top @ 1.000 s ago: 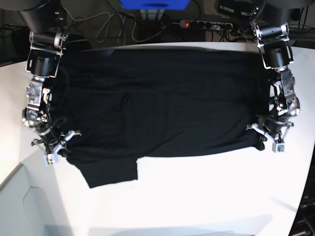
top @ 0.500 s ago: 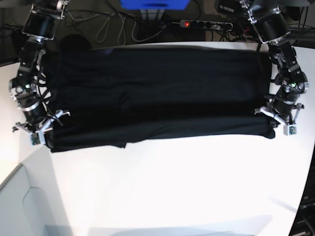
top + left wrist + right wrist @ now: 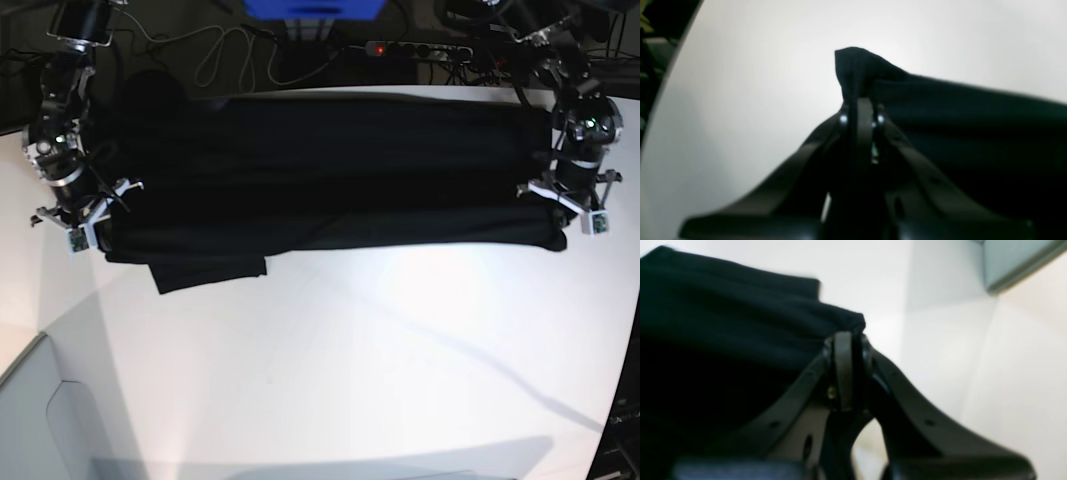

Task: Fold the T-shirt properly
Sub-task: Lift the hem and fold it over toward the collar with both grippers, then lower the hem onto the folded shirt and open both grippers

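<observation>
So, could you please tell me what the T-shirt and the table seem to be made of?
T-shirt: soft black cloth, probably a cotton knit, matte. It creases, drapes and bunches where the left tool and right tool pinch it.
Table: smooth, hard white top, perhaps laminate or painted board. It has a mild sheen, throwing back a bright glare patch with no visible grain.
</observation>
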